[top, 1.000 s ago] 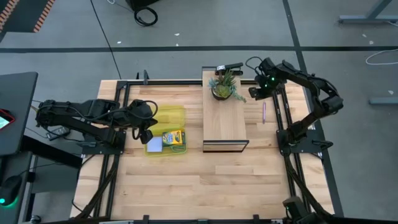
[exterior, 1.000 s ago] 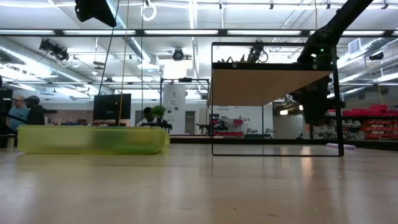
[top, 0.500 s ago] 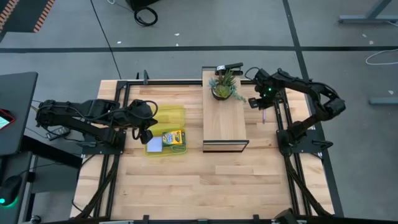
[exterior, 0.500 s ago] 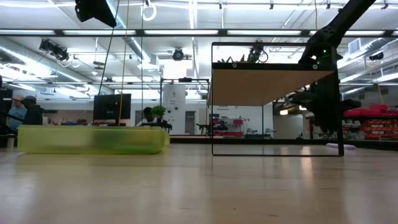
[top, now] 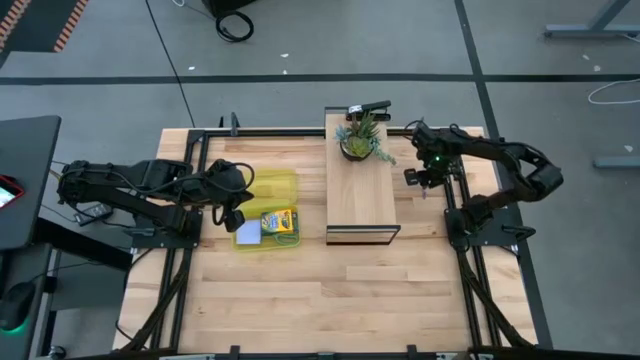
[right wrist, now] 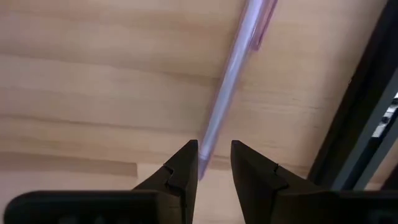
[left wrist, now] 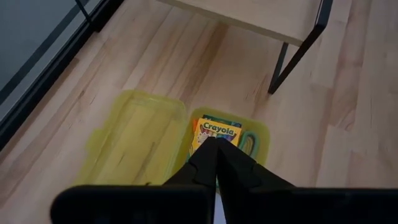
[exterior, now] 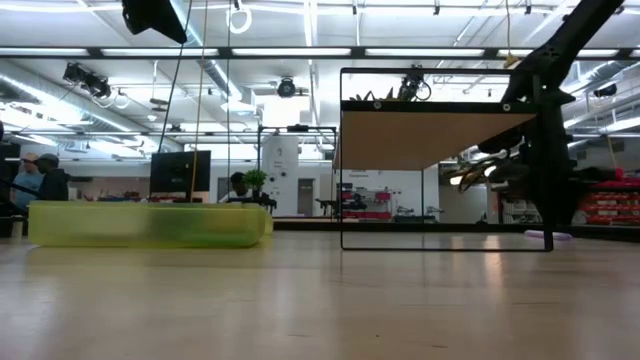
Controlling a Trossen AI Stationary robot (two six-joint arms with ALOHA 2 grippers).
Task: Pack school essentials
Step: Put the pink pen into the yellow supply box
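Observation:
The thin purple pen lies flat on the table, right of the wooden stand; the low view shows its end. My right gripper points down over it, open, one fingertip on each side of the pen's near end. A yellow translucent case lies open at the left. It holds the crayon box and a pale notepad. My left gripper hangs shut above the case, with nothing in it.
A wooden stand on a black frame rises between the case and the pen, with a potted plant on its far end. Black rails run close along the pen's right side. The near half of the table is bare wood.
My right gripper has come from the table's far edge toward the near edge and downward, onto the pen, rolling its wrist as it went. Its fingers have kept the same gap. The pen, the case and my left arm have not moved.

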